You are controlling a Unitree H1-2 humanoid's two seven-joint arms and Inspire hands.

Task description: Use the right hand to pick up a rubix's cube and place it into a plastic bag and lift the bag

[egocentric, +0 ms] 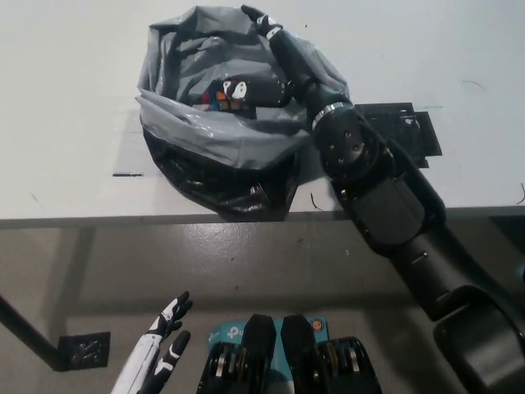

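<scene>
The black right robot hand (250, 82) reaches down into the open mouth of the plastic bag (221, 144). The bag is gray and sits on the white table (74, 98), near the front edge. Inside the bag, small bits of color show under the thumb. That looks like the rubix's cube (215, 100), low down in the bag. Only the thumb passes above it, and the robot hand is spread open and has let the cube go. The fingers stick out over the back rim of the bag.

The white left robot hand (164, 341) rests low at the left, below the table, with its fingers a little apart and nothing in it.

The cube is hard and has flat sides and sharp corners. It is probably light and will not squash or break easily. It is smooth, so it is best held on two flat sides that face each other.

The bag is soft, thin and crinkly. It bends and folds when pushed, and it may be slippery. To lift it, I think the best place to hold is the bunched rim at the top, with lots of plastic gathered in the fingers. With the cube inside, the bottom will sag a bit.

A dark flat mat (410, 131) lies on the table just beside the right arm.
</scene>
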